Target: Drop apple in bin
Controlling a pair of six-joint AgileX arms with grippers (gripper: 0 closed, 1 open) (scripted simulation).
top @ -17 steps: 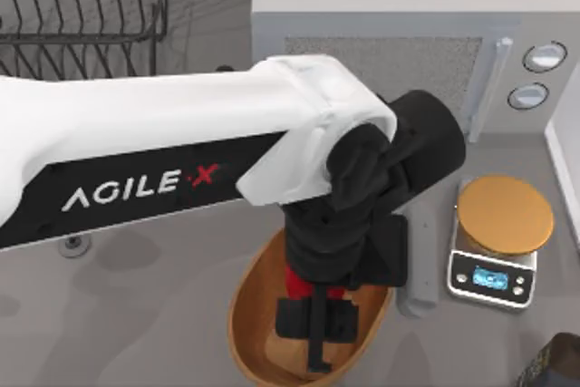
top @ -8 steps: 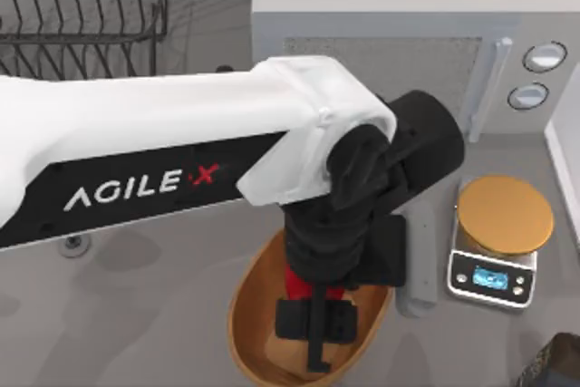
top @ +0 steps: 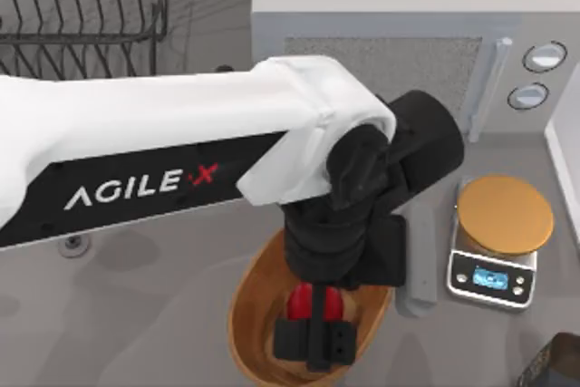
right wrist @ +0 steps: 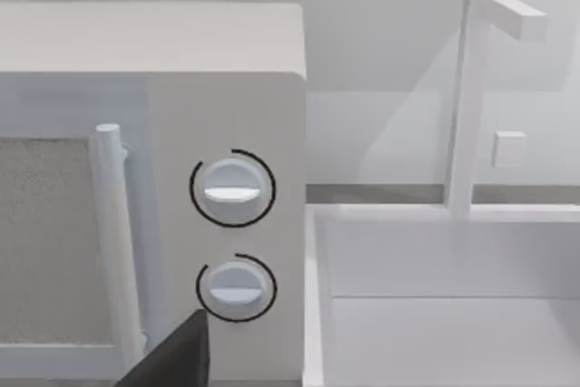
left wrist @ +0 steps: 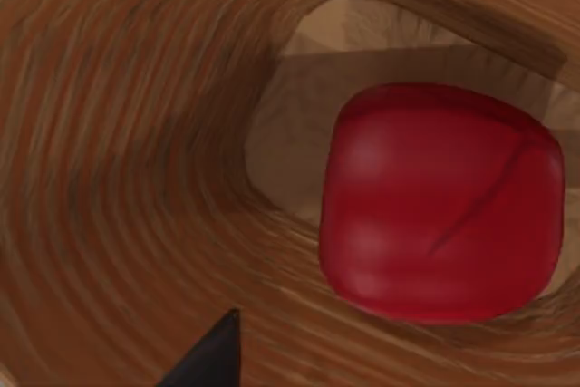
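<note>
1 glossy red apple (left wrist: 441,201) — faint crease, resting inside ribbed wooden bin (top: 249,314), left gripper (top: 314,343) fingers spread around it

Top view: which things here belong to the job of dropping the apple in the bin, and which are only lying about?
Belong to the job:
- apple, inside the bin
- bin, the wooden bowl
- left hand, over the bin

Only lying about:
- scale, at the right
- microwave, behind
- wire rack, back left
- sink, beside the microwave

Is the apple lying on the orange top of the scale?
No, the apple sits inside the wooden bin, under the left gripper.
</note>
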